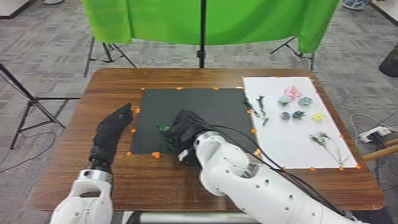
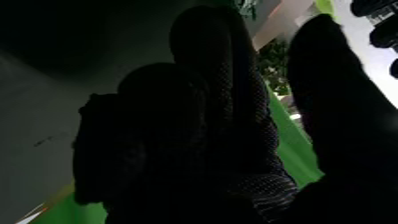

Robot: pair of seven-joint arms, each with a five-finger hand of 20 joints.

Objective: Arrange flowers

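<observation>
Brown wood makes up the table point(image 1: 164, 187) I'm working over, with a dark mat point(image 1: 194, 96) in the middle and a white sheet point(image 1: 282, 142) to the right. My left hand point(image 1: 113, 127) is at the mat's left edge, relaxed and straight, grasping nothing. The right hand point(image 1: 184, 125) is over the mat's near part; whether it is clenched, released or grasping a stem I can't tell. On the sheet lie a long-stemmed sprig point(image 1: 330, 146) near, a pink flower point(image 1: 292, 92) far, a yellow flower point(image 1: 317, 117) to the right and a small green sprig point(image 1: 163, 128) is just left of the right hand, whether held by it or lying on the mat I can't tell.

I take the step to be laying out the first greenery on the mat. Next I'd want that piece settled flat, the right hand lifted clear, then another stem fetched from the sheet.

The right hand hides part of the mat and perhaps some of the small sprig. In the wrist view, leaves point(image 2: 275, 62) show beyond the dark glove, possibly just background.
</observation>
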